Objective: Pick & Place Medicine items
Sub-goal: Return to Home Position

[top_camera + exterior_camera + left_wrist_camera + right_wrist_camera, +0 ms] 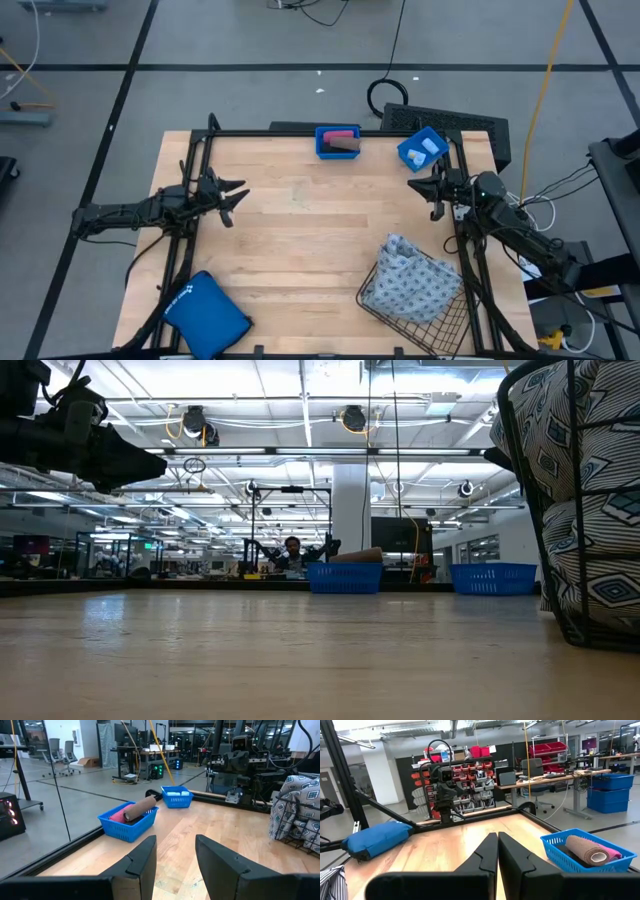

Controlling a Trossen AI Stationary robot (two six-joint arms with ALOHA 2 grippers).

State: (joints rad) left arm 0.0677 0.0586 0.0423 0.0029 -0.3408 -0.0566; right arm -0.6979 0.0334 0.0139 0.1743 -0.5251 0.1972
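The medicine items all look put away. The patterned soft pack (408, 280) fills the wire basket (425, 330) at one corner of the table (300, 240). The brown roll (141, 807) and a pink one (116, 815) lie in the left blue bin (337, 154). Small white items (428, 148) sit in the right blue bin (408, 158) beside it, at the opposite edge.

So I judge that only homing is left. My right gripper (497, 851) hangs near the right bin with its fingers pressed together and nothing between them. My left gripper (175, 855) hovers over bare wood at the other side, fingers spread and empty.

To do this well, I would draw each arm straight back along its own side, high enough to clear the bin walls. The right arm runs just beside the basket, so I would keep it off the wire, and keep the left arm off the plain blue pouch (205, 312).
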